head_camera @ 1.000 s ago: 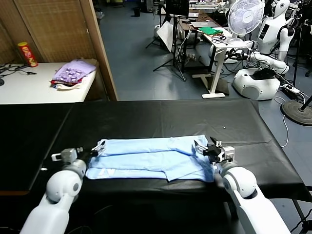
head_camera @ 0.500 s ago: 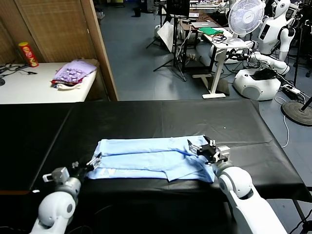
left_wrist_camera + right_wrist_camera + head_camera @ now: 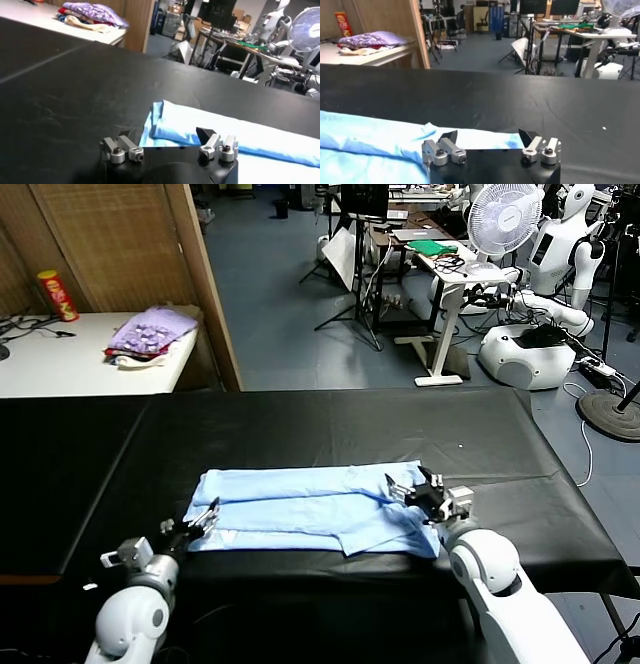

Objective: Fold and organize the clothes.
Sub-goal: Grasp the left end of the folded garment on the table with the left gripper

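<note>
The right gripper (image 3: 407,489) stands with jaws spread wide, gripping nothing, low over the right end of the T-shirt (image 3: 310,509). The left gripper (image 3: 203,517), likewise released, sits at the shirt's left near corner. The pale blue shirt (folded into a long band) lies crosswise on the black table (image 3: 330,424), its long axis left to right, near the front edge.

Before you: a pale sky-blue T-shirt (image 3: 310,509) on a black tabletop (image 3: 330,429); beyond, a purple patterned cloth heap (image 3: 150,331) on a white table (image 3: 60,364).
</note>
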Controlling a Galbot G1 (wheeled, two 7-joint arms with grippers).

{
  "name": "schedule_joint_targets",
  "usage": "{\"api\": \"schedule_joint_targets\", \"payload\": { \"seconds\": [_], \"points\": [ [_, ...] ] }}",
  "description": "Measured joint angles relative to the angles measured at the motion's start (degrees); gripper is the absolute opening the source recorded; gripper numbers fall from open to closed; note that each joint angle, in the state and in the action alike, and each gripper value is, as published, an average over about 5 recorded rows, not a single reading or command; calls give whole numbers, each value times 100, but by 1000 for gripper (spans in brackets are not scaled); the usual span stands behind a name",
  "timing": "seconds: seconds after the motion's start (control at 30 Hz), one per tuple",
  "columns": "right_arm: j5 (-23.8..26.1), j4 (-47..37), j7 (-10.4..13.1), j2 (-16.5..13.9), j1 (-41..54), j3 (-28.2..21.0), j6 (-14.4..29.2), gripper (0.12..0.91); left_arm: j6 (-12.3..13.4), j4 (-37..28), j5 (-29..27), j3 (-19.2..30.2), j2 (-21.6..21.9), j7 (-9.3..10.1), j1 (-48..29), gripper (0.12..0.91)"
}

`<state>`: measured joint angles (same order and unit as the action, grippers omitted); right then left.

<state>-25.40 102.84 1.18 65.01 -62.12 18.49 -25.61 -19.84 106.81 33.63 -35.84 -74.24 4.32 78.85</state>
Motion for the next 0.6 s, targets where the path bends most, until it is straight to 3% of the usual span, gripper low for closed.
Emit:
{"api": "schedule_joint_targets", "payload": {
  "seconds": [0.2, 0.4, 0.53, 0.6],
  "points": [
    [40, -30, -8, 54, -44, -11, 29, 798, 212, -83, -183, 5, -125, -57, 46, 758],
    [50, -67, -17, 69, -40, -16, 43, 798, 530, -223, -664, 73, -231, -90, 45, 484],
    [52, -100, -25, 71, -29, -16, 53, 798, 570, -284, -772, 101, -287, -100, 6, 288],
    [53, -120, -28, 74, -25, -16, 60, 798, 573, -297, -801, 114, -304, -103, -9, 234]
  ]
}}
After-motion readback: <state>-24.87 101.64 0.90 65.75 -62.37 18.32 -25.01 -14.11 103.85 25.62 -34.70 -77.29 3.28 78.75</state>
